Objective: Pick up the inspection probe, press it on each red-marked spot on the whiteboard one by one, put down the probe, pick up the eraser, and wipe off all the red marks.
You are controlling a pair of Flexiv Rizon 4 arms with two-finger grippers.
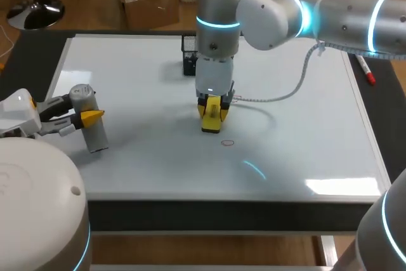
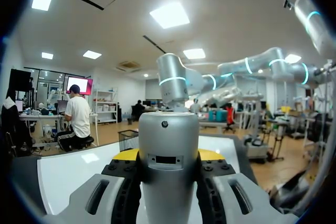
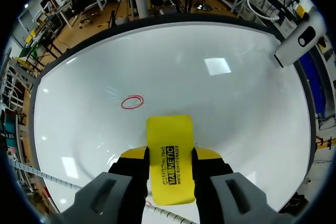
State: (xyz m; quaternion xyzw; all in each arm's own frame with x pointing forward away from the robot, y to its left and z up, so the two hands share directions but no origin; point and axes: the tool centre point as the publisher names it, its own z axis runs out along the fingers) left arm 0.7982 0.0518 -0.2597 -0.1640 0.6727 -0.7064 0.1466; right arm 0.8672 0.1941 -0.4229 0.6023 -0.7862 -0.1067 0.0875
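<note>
A grey cylindrical probe hangs just above the left part of the whiteboard, with my left gripper shut on it. In the left wrist view the probe fills the gap between the yellow tips of the left gripper. My right gripper points down over the board's middle, shut on a yellow eraser. A small red ring mark lies just in front of the eraser. In the right wrist view the eraser sticks out past the right gripper, with the red ring ahead of it and the probe farther off.
A black holder stands at the board's far edge behind my right gripper. A red marker lies on the board's right rim. A white coiled cable trails from my right wrist over the board.
</note>
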